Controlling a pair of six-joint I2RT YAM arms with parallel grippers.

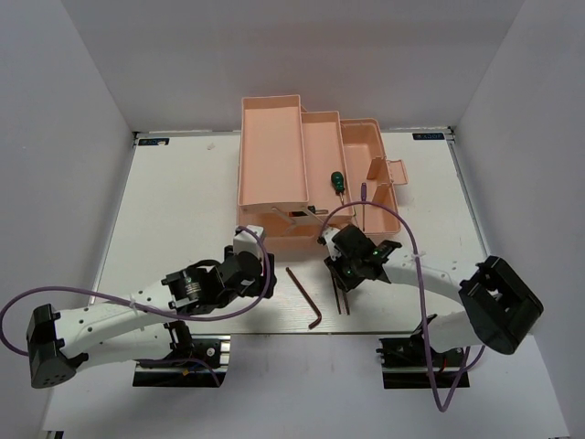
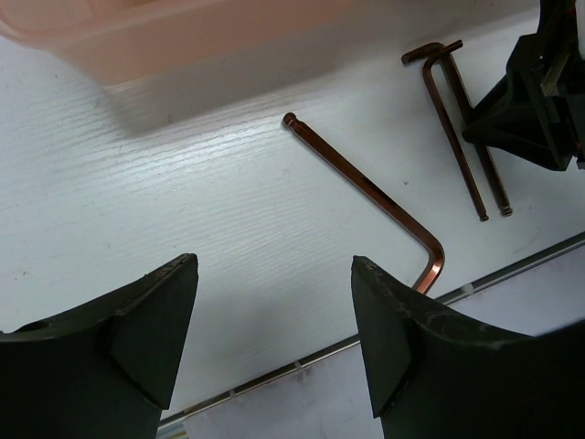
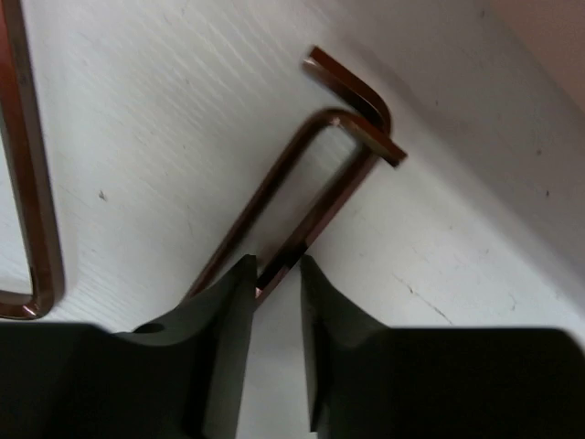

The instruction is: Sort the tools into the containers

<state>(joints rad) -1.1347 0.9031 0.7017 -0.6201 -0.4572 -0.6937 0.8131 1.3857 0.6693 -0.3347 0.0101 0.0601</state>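
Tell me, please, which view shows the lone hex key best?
Left wrist: the lone hex key lies whole and close there. The top view shows it whole but small; the right wrist view crops it at the left edge.

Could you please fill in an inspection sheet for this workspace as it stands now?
Surface: white table, no spills seen.
Job's things: pink toolbox at the far centre with its trays open. A green-handled screwdriver and a purple-handled driver lie inside it. On the table in front are a lone hex key and the paired hex keys, which lie side by side.
Clutter: nothing seen.
Grippers: left gripper is open, near the lone hex key. Right gripper has its jaws narrowly apart over the paired hex keys' long ends; whether it grips cannot be told.
Cables: purple cables loop loosely along both arms.
Surroundings: white walls on three sides.
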